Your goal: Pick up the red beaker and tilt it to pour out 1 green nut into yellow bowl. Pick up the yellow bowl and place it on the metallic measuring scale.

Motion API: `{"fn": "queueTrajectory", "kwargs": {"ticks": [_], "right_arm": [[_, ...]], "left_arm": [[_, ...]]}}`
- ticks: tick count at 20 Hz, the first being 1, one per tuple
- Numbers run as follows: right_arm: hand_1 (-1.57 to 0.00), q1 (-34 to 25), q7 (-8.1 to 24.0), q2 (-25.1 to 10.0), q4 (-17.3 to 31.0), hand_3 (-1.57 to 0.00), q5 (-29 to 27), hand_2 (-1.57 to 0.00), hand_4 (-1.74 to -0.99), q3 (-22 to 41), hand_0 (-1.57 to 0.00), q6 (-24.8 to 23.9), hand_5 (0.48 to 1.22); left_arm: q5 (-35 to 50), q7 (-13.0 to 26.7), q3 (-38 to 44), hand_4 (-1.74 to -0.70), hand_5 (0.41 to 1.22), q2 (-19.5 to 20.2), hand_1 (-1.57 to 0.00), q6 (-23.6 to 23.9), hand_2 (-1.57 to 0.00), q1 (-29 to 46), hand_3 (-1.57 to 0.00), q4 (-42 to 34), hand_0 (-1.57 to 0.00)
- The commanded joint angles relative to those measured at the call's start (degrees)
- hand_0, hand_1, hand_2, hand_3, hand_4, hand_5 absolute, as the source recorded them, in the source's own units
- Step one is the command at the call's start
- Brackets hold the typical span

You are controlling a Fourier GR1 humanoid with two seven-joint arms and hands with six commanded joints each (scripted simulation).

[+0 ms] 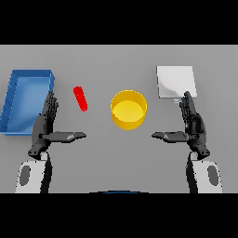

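Yellow bowl (128,109) holding nothing, blue tray (11,100) likewise, both hands spread, fingers straight

Red beaker (80,98), yellow bowl (128,109), pale metallic scale (175,81), blue tray (14,100), grey table (116,158)

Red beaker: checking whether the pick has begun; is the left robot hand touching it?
Apart. The head view shows bare grey table between the red beaker and the open left robot hand, below and left of it.

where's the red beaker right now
In the head view the red beaker sits on the table left of centre, between the blue tray and the yellow bowl, just beyond the open left hand, which isn't touching it.
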Motion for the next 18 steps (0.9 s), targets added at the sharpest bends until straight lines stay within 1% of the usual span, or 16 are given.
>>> {"fn": "queueTrajectory", "kwargs": {"ticks": [1, 6, 7, 8, 9, 10, 11, 13, 15, 16, 17, 18], "right_arm": [[0.00, 0.03, -0.03, -0.01, -0.02, 0.00, -0.03, 0.00, -1.167, -0.01, 0.00, -0.04, 0.599], [0.00, 0.00, -0.20, -0.03, -0.19, 0.00, 0.15, 0.00, -1.167, 0.04, 0.00, -0.24, 0.599], [0.00, 1.75, -4.00, -2.35, -1.64, 0.00, 6.86, 0.00, -1.167, 2.35, 0.00, -2.28, 0.599], [0.00, 3.50, -5.58, -3.01, -3.21, 0.00, 11.17, 0.00, -1.163, 4.38, 0.00, -3.65, 0.595], [0.00, 4.81, -6.72, -3.27, -4.33, 0.00, 14.02, 0.00, -1.162, 5.74, 0.00, -4.59, 0.594], [0.00, 4.88, -5.67, -3.85, -4.66, 0.00, 15.41, 0.00, -1.160, 6.01, 0.00, -5.00, 0.591], [0.00, 5.20, -5.10, -3.73, -5.48, 0.00, 16.38, 0.00, -1.159, 6.56, 0.00, -5.41, 0.590], [0.00, 6.39, -4.39, -3.25, -6.51, 0.00, 16.96, 0.00, -1.173, 7.45, 0.00, -5.24, 0.593], [0.00, 7.24, -5.24, -3.32, -7.48, 0.00, 16.05, 0.00, -1.192, 7.30, 0.00, -4.73, 0.600], [0.00, 6.99, -4.70, -3.38, -7.74, 0.00, 15.43, 0.00, -1.199, 6.97, 0.00, -4.49, 0.603], [0.00, 6.93, -4.49, -3.37, -7.49, 0.00, 14.54, 0.00, -1.212, 6.79, 0.00, -3.86, 0.607], [0.00, 6.94, -5.38, -3.78, -7.61, 0.00, 13.75, 0.00, -1.224, 6.33, 0.00, -3.41, 0.611]], "left_arm": [[0.02, -0.09, -0.02, -1.15, 0.599, -0.01, 0.00, 0.02, 0.00, 0.13, 0.00, -0.09, 0.00], [-0.14, -0.41, -0.56, -1.15, 0.599, -0.19, 0.00, -0.12, 0.00, 1.53, 0.00, -1.11, 0.00], [-2.53, -1.34, -2.26, -1.15, 0.599, 1.41, 0.00, -0.57, 0.00, 3.35, 0.00, -3.53, 0.00], [-4.34, -1.52, -3.72, -1.16, 0.599, 2.00, 0.00, -0.71, 0.00, 5.06, 0.00, -5.22, 0.00], [-5.14, -1.04, -4.27, -1.16, 0.599, 2.84, 0.00, -0.89, 0.00, 5.78, 0.00, -6.85, 0.00], [-5.47, 0.55, -4.73, -1.16, 0.599, 3.21, 0.00, -1.16, 0.00, 6.32, 0.00, -7.62, 0.00], [-5.86, 0.74, -5.37, -1.16, 0.599, 3.09, 0.00, -1.35, 0.00, 7.11, 0.00, -8.15, 0.00], [-6.66, 1.94, -6.17, -1.16, 0.602, 3.56, 0.00, -1.56, 0.00, 7.18, 0.00, -9.44, 0.00], [-7.87, 2.96, -6.54, -1.16, 0.602, 3.68, 0.00, -1.11, 0.00, 6.44, 0.00, -8.98, 0.00], [-8.44, 3.57, -6.88, -1.16, 0.602, 3.48, 0.00, -1.02, 0.00, 5.99, 0.00, -8.17, 0.00], [-8.63, 2.73, -6.69, -1.16, 0.604, 3.58, 0.00, -0.97, 0.00, 5.48, 0.00, -7.22, 0.00], [-8.81, 2.99, -6.53, -1.17, 0.605, 3.05, 0.00, -0.72, 0.00, 3.70, 0.00, -4.87, 0.00]]}}
